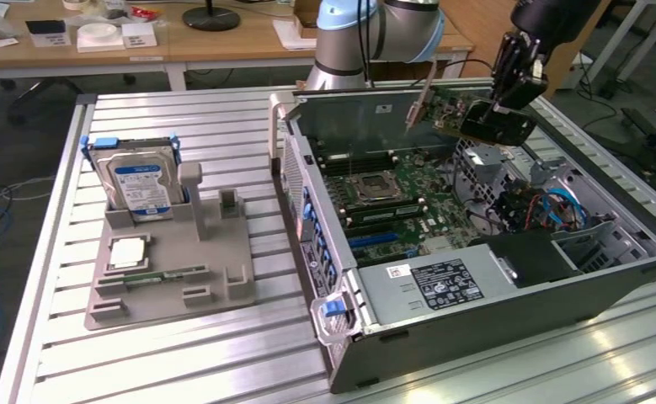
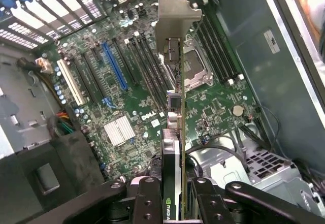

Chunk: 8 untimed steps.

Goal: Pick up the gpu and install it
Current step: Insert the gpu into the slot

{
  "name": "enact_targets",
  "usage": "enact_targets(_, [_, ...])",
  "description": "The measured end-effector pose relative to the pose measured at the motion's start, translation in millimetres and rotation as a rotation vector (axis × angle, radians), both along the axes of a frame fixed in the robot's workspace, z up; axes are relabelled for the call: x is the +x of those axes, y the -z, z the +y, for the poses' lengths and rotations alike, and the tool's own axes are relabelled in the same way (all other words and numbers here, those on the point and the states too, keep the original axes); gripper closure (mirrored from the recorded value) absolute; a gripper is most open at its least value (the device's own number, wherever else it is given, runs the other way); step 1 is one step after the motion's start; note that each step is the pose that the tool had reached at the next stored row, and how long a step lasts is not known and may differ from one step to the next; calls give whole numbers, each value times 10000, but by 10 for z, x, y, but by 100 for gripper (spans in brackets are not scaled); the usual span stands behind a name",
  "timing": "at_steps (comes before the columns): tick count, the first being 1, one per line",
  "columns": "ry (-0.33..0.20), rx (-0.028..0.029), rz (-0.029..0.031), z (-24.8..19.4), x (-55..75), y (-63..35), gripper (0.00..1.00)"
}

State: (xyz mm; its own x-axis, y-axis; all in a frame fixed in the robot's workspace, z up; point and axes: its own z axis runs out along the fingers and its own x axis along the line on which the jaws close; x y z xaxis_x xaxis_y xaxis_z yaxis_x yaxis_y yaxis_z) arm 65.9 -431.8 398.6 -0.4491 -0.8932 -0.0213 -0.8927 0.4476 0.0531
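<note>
Firmly clamps the graphics card [image 1: 454, 109] in the tool [image 1: 505, 105], above the open case [image 1: 474, 320]. On the wrist view, shows the card edge-on, long axis running away from the tool, silver bracket [image 2: 175, 16] farthest out, over the motherboard [image 2: 223, 102] slots. On the exterior view, hangs clear of the case walls; hard drive [image 1: 139, 181] apart on the tabletop [image 1: 193, 362].

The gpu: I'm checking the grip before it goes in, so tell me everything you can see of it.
The gpu is a thin green circuit board with a black cooler on one face and a silver metal end bracket. It is clamped between the fingers and held on edge in the air above the motherboard, with its bracket end pointing away from the wrist. It sits in no slot, and nothing else touches it.
</note>
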Motion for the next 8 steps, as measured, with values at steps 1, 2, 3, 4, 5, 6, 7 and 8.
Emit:
enact_targets(1, [-121,0,0,0,0,0,73])
enact_targets(2, [-242,0,0,0,0,1,73])
enact_targets(3, [-363,0,0,0,0,1,73])
enact_targets(4, [-487,0,0,0,0,2,73])
enact_targets(5, [-615,0,0,0,0,2,73])
enact_targets(6, [-731,0,0,0,0,2,73])
enact_targets(7, [-842,0,0,0,0,2,73])
enact_targets(8, [-953,0,0,0,0,3,73])
